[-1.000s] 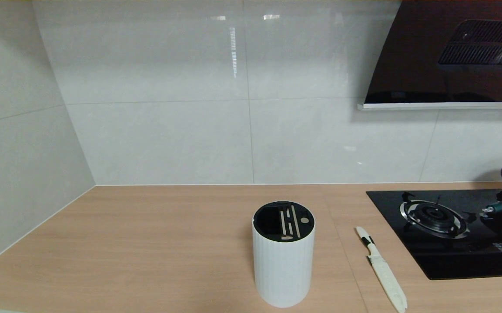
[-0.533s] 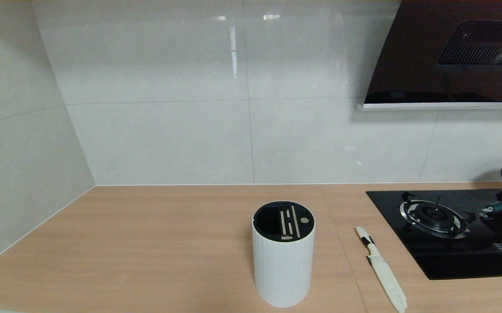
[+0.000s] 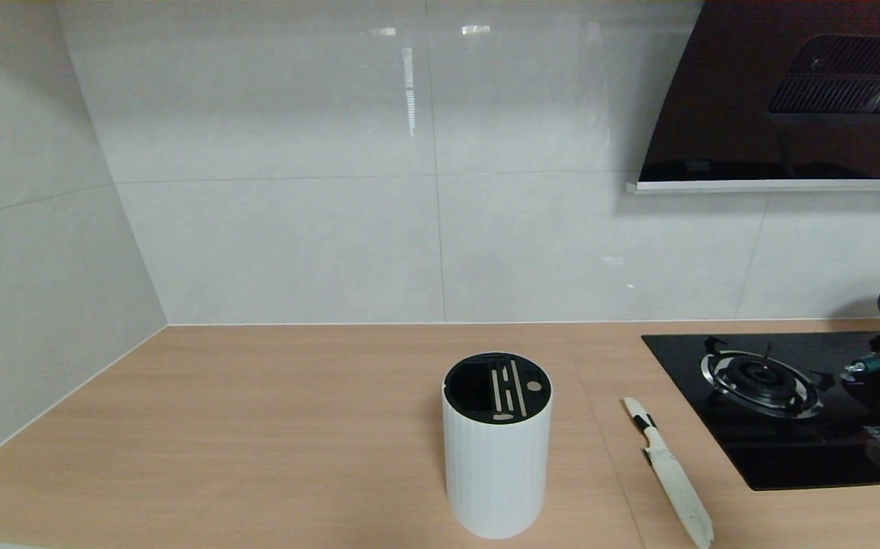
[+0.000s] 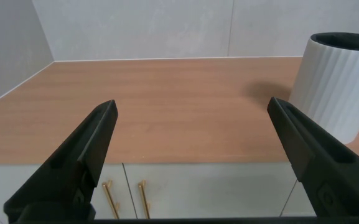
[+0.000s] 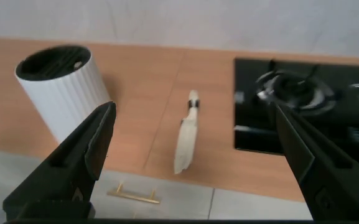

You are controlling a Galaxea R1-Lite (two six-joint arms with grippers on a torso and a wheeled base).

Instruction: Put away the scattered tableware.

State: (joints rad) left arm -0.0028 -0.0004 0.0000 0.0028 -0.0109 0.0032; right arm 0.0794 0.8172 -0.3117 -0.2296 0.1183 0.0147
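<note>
Head view: hob [image 3: 783, 454] beside knife [image 3: 669, 470]

Gap between holder [image 3: 496, 450] and knife [image 3: 669, 469]

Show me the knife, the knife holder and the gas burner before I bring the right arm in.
knife [image 3: 665, 471]: head view, on the middle of the blade.
knife holder [image 3: 496, 465]: head view, on its ribbed white side wall.
gas burner [image 3: 760, 379]: head view, on the burner's centre.

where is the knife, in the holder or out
Out. The knife lies flat on the counter, right of the upright holder, whose slots look empty.
</note>
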